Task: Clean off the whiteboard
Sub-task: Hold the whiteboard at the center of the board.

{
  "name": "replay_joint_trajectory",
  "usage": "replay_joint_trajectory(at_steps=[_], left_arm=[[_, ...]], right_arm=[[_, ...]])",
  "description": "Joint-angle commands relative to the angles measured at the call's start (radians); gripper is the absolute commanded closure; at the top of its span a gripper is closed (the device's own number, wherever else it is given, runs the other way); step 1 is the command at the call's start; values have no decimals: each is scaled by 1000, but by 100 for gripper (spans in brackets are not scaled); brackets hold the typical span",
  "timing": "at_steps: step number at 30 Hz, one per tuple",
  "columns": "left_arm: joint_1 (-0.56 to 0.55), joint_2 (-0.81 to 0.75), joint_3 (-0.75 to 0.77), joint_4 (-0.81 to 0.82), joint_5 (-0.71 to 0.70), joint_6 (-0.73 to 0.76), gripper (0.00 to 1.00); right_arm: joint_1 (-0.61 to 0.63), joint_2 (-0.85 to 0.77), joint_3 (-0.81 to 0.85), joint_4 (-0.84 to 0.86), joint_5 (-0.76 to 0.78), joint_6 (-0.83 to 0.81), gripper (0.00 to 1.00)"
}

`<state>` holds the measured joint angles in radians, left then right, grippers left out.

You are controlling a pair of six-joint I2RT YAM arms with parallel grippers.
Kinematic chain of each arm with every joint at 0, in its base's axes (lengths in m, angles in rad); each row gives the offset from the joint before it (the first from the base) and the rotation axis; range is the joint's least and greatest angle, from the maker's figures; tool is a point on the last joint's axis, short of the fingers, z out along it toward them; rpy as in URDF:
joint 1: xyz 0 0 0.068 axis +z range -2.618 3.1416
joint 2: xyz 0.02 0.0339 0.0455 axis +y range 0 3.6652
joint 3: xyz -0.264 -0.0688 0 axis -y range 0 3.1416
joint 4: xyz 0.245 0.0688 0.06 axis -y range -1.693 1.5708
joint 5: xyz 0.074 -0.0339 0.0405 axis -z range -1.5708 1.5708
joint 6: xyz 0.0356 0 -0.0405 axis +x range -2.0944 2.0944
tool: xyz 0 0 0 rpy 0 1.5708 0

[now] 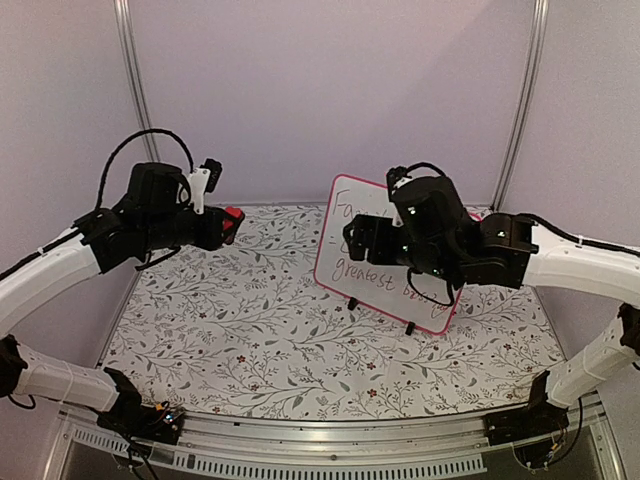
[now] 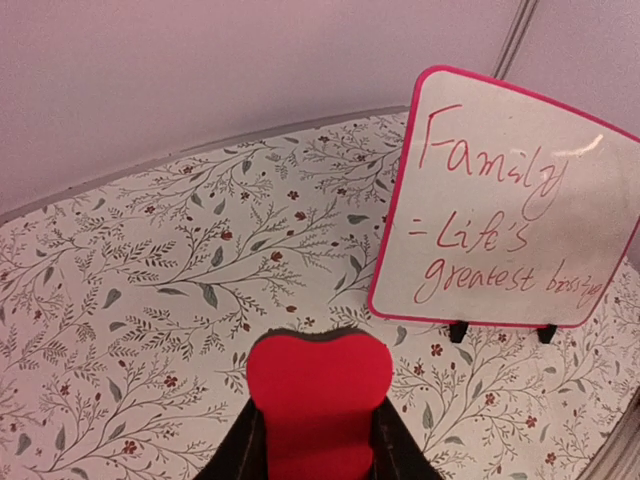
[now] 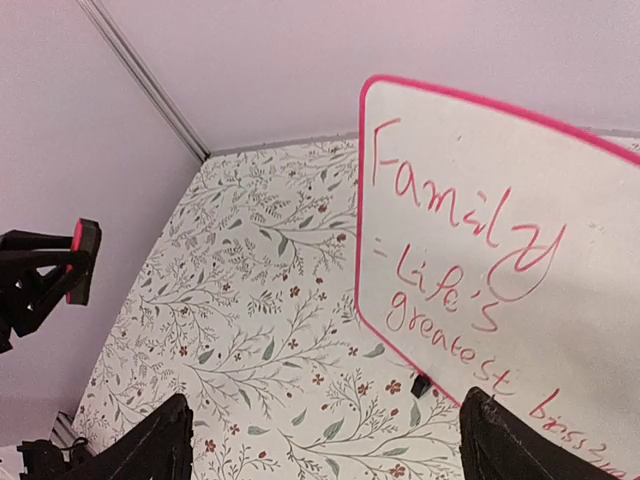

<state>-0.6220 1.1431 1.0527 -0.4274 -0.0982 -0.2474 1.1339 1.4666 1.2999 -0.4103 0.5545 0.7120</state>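
Note:
The whiteboard (image 1: 342, 240) has a pink-red frame and stands upright on two small black feet at the back right of the table. Red handwriting covers it (image 2: 500, 200), reading "Family = Life's greatest", and the last word is partly hidden. My left gripper (image 2: 318, 425) hovers over the table left of the board, shut on a red eraser block (image 2: 318, 375) with a dark underside. It also shows from the side in the right wrist view, eraser (image 3: 82, 260) pointing towards the board. My right gripper (image 3: 325, 450) hangs just in front of the whiteboard (image 3: 480, 210), open wide with nothing between its fingers (image 3: 160, 445).
A floral-patterned cloth (image 1: 260, 320) covers the table. Pale walls close in the back and sides, with metal posts (image 1: 135, 90) at the rear corners. A metal rail (image 1: 330, 440) runs along the near edge between the arm bases.

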Motion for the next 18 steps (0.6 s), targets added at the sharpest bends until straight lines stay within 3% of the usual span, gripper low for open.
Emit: replay_joint_trajectory(at_steps=[1, 4, 12, 14, 18], left_arm=[[-31, 51, 58, 83, 100, 62, 78], [-45, 96, 84, 136, 149, 81, 78], [-79, 265, 247, 202, 217, 152, 78], [-88, 316, 294, 203, 221, 155, 78], [-107, 373, 330, 203, 245, 142, 79]], right_arm=[[-137, -220, -76, 62, -155, -288, 9], [-242, -388, -136, 74, -326, -392, 9], [-378, -504, -195, -33, -216, -481, 2], [-462, -526, -232, -28, -234, -459, 1], [-690, -572, -309, 15, -413, -456, 1]])
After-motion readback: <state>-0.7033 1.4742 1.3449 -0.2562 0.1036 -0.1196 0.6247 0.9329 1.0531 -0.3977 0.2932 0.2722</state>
